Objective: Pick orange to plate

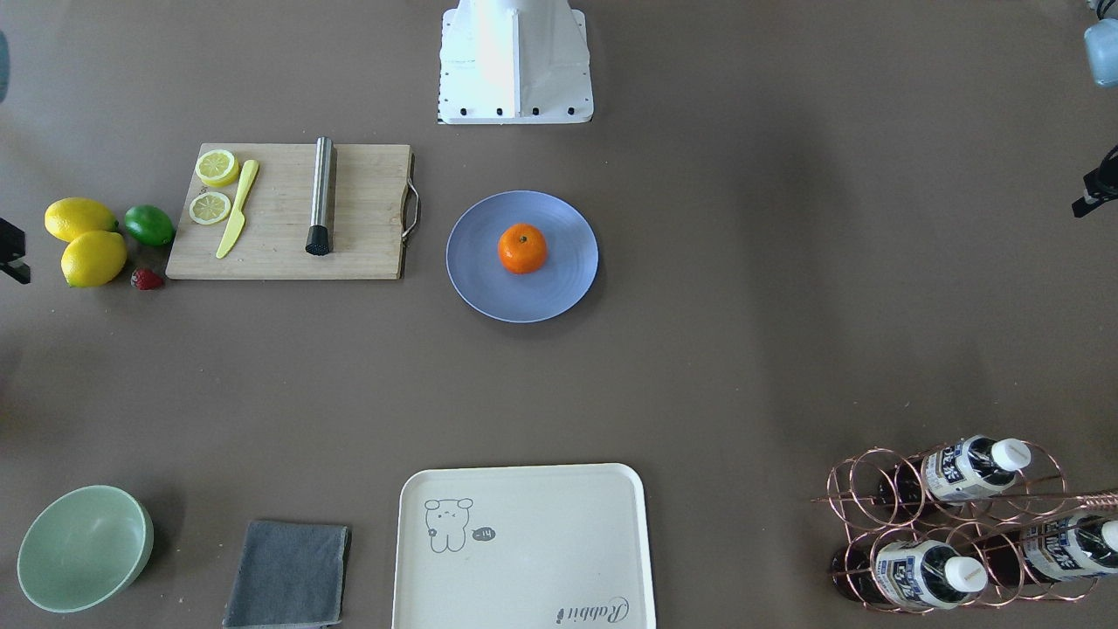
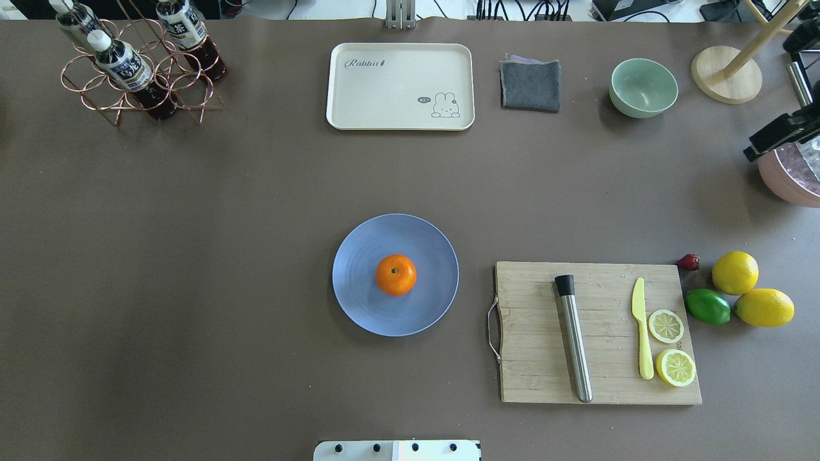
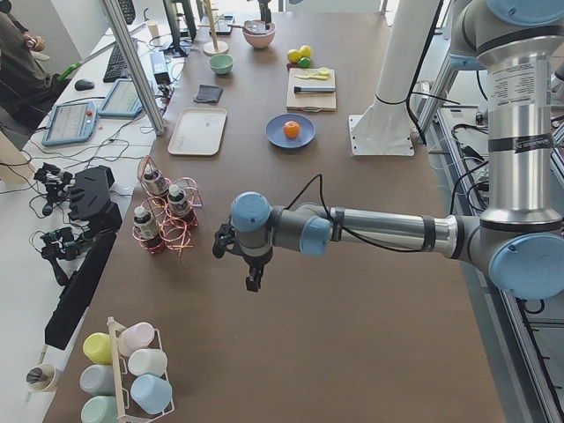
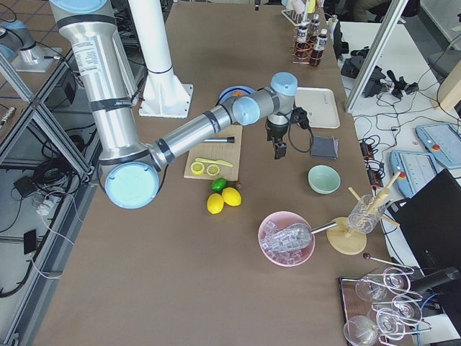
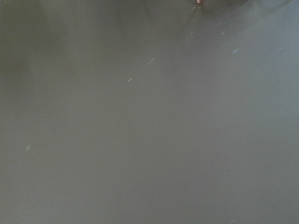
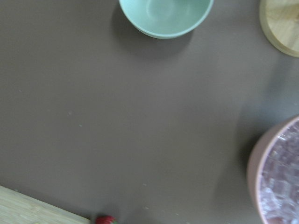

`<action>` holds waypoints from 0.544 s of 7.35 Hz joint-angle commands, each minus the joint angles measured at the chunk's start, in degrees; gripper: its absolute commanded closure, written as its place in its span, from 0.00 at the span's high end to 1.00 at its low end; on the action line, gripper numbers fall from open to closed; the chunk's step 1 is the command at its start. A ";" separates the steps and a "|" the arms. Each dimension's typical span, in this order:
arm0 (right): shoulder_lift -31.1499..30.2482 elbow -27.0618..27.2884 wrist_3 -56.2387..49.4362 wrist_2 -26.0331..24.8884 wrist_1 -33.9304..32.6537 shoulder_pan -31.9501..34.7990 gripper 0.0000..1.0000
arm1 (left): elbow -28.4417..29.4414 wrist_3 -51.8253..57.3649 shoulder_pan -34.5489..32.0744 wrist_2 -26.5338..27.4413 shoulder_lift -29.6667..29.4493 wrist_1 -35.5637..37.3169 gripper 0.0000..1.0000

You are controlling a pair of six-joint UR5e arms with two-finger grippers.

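The orange rests in the middle of the periwinkle-blue plate, stem dimple up; it also shows as the orange on the plate in the front view. Neither gripper is near it. My left gripper hangs over bare table near the left end, beyond the bottle rack, fingers pointing down. My right gripper hovers off to the right, between the fruit pile and the pale-green bowl; only its dark body shows overhead. I cannot tell whether either is open or shut.
Right of the plate lies a wooden cutting board with a steel rod, a yellow knife and lemon slices. Lemons, a lime and a strawberry lie beyond it. A cream tray, grey cloth, green bowl, bottle rack and pink bowl line the far side.
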 commanded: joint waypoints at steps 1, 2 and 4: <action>-4.42 -3.51 -18.59 0.26 -5.26 11.80 1.00 | 3.70 7.76 -6.51 0.43 2.40 0.00 0.97; -5.65 -6.31 -22.31 0.26 -5.20 15.33 1.00 | 3.79 7.15 -6.69 0.79 1.97 0.18 0.97; -8.46 -8.54 -24.80 0.43 -4.94 19.13 1.00 | 2.83 0.39 -5.99 1.14 0.47 0.27 0.97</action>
